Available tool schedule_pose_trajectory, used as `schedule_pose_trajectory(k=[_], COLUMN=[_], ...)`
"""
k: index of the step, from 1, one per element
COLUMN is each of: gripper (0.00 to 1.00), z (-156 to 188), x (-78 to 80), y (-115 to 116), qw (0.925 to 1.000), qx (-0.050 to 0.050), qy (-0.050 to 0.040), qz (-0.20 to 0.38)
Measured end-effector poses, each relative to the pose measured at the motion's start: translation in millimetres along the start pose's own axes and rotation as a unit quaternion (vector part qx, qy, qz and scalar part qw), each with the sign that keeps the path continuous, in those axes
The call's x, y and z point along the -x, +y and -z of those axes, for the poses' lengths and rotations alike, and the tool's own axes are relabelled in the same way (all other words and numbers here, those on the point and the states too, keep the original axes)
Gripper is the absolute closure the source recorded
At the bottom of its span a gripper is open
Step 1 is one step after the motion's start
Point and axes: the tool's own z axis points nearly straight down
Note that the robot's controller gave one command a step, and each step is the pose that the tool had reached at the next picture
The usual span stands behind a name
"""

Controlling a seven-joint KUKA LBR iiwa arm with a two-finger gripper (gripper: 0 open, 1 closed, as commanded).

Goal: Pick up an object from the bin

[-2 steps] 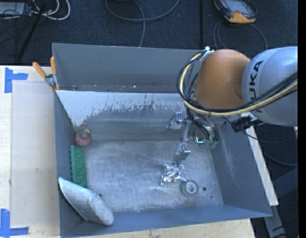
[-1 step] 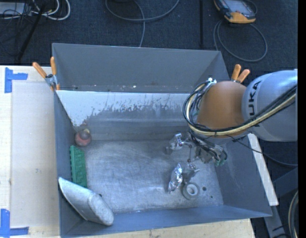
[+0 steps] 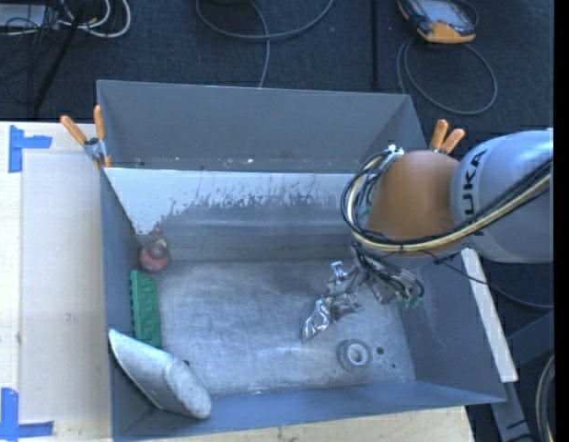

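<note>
My gripper hangs low over the bin floor, right of the middle, below the arm's orange cover. A small grey metal ring lies flat on the floor just in front of and to the right of it, apart from it. Nothing shows in the gripper.
At the left wall lie a small reddish-brown ball and, below it, a green ridged block. A pale grey pouch-like thing rests in the front left corner. Bare floor stretches between these and the gripper.
</note>
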Motion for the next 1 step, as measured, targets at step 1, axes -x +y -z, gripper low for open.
schedule_pose_trajectory(k=[1], gripper=[1.0], z=[169.5], x=[-52.4], y=[-21.7], qw=[0.9921], qx=[-0.001], qy=[-0.0022], qz=[0.126])
